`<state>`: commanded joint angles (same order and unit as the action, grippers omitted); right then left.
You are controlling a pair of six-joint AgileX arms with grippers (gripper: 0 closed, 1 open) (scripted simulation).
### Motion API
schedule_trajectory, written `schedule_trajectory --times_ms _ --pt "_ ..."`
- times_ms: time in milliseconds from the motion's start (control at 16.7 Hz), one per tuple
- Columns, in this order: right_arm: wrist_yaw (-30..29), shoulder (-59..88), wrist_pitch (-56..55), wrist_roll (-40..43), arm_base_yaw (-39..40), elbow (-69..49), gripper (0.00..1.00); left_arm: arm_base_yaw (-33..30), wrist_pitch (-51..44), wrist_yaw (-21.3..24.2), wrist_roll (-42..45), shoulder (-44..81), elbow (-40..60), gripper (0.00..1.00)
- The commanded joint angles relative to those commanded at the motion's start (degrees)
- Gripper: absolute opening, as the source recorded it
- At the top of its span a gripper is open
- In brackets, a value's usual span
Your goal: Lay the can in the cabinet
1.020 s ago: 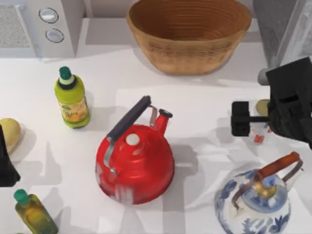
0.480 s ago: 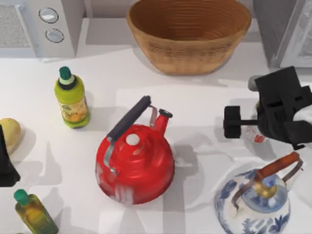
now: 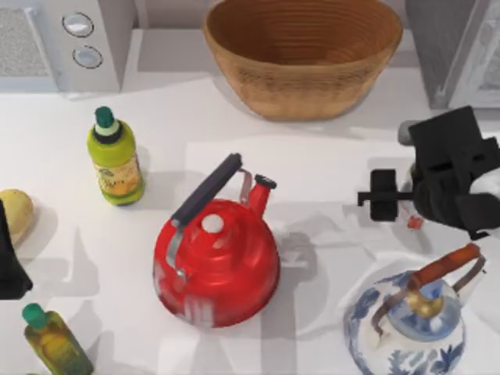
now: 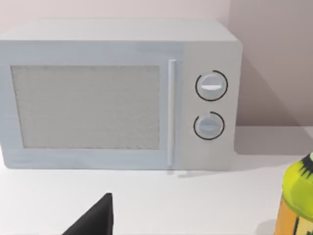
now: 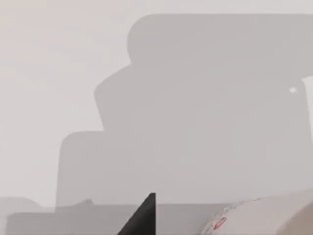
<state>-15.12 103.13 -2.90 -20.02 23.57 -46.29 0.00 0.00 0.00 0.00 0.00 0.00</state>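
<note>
At table's right side, between basket [image 3: 303,56] and blue-white kettle [image 3: 410,326]: right gripper [image 3: 400,205] positioned over can [image 3: 412,219]. Since half-second ago, finger block drawn inward; jaws narrowed about can, firm grip judged likely, unconfirmed. Can on table, cabinet [image 3: 461,47] near. Lift pending. Left gripper [image 3: 9,258] parked at left edge.

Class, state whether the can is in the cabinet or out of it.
Out. The can is on the table under the right hand; the cabinet stands at the top view's far right corner.
</note>
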Motion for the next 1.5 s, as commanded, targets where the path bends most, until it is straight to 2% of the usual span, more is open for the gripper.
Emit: schedule_trajectory --times_ms 420,1080,1260,1500 --pt "0.00 0.00 0.00 0.00 0.00 0.00 0.02 0.00 0.00 0.00 0.00 0.00 0.00 1.00" --pt "-0.01 -0.32 0.86 -0.02 0.10 -0.71 0.00 0.00 0.00 0.00 0.00 0.00 0.00 1.00" --pt "-0.05 -2.19 6.60 -0.02 0.20 -4.67 0.00 0.00 0.00 0.00 0.00 0.00 0.00 1.00" --pt "-0.03 -7.32 21.17 -0.01 0.10 -12.73 0.00 0.00 0.00 0.00 0.00 0.00 0.00 1.00"
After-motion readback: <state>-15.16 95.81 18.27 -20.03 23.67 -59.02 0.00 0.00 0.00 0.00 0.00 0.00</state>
